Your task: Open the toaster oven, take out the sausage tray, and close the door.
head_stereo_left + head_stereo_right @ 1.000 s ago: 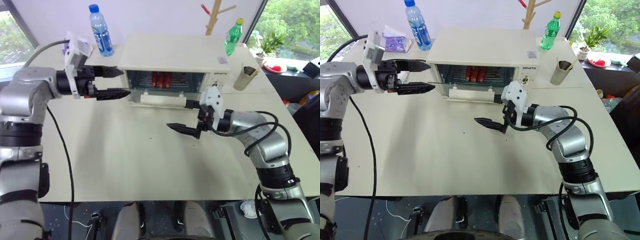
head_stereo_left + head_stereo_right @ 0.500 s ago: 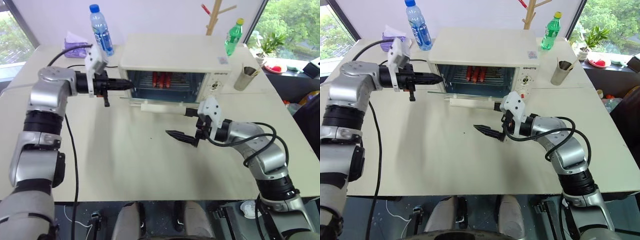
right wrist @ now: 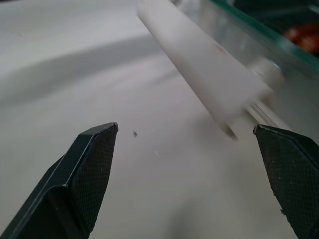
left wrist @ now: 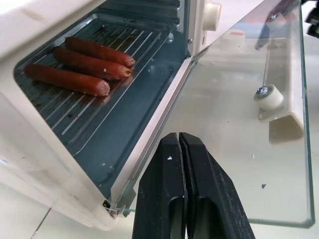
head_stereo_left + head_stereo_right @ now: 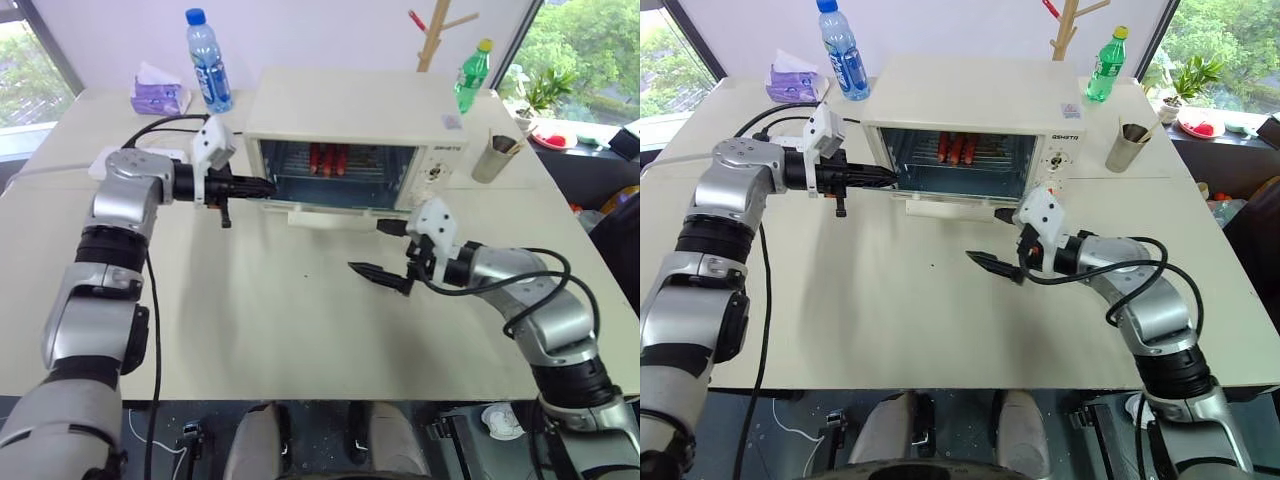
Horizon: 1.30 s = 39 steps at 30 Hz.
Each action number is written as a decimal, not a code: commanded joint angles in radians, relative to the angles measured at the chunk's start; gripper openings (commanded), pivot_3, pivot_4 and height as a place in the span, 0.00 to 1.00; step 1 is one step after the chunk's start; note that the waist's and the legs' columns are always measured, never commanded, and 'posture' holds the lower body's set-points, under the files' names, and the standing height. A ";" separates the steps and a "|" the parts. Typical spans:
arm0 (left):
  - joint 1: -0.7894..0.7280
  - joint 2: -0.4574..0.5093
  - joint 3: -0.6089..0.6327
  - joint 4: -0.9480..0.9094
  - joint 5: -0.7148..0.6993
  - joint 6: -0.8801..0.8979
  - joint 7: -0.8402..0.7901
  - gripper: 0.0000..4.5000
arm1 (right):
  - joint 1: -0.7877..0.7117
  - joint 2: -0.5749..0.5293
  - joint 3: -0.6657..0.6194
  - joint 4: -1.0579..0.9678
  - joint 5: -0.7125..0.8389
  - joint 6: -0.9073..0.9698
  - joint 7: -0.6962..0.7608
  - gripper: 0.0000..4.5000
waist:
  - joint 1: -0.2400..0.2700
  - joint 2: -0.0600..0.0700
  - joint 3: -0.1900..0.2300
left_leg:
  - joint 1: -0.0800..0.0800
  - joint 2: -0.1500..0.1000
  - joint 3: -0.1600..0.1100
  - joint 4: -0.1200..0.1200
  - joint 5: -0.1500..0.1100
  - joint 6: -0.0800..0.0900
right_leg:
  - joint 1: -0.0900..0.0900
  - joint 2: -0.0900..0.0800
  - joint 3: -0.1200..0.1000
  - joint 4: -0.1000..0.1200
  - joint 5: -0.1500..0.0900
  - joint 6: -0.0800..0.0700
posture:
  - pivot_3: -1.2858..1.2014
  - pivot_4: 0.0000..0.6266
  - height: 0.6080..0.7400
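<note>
Sitting inside toaster oven (image 5: 970, 110), sausage tray (image 4: 99, 94) just beyond left gripper (image 4: 178, 142).

You see the toaster oven (image 5: 355, 130), a boxy cream-white unit, standing toward the back of the counter (image 5: 260, 320). Its glass door (image 4: 259, 114) hangs open, dropped forward only partway, the white bar handle (image 3: 199, 67) along its front edge. Inside, the ribbed silver sausage tray (image 4: 107, 107) lies flat, carrying three red sausages side by side at its back.
</note>
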 commanded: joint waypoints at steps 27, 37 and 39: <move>0.290 0.008 -0.079 -0.209 0.120 -0.102 0.030 0.01 | 0.056 -0.304 -0.364 -0.106 0.343 0.177 0.100 1.00 | 0.005 -0.001 0.000 | 0.001 0.000 -0.003 0.000 -0.001 0.002 | 0.002 -0.001 0.000 -0.002 0.000 0.000 | 0.52 0.24 0.87; 0.270 0.101 0.122 -0.450 -0.189 0.366 -0.017 0.89 | -0.044 -0.243 -0.201 -0.085 0.186 0.074 0.007 1.00 | -0.007 -0.002 0.001 | 0.001 0.001 -0.003 0.000 -0.001 0.002 | 0.001 -0.001 0.000 -0.002 0.000 0.000 | 0.52 0.24 0.87; 0.261 0.136 0.179 -0.535 -0.285 0.507 -0.009 0.99 | -0.085 -0.211 -0.139 -0.087 0.135 0.050 -0.021 1.00 | -0.007 -0.002 0.001 | 0.001 0.001 -0.003 0.000 -0.001 0.002 | 0.001 -0.001 0.000 -0.001 0.000 0.001 | 0.52 0.24 0.87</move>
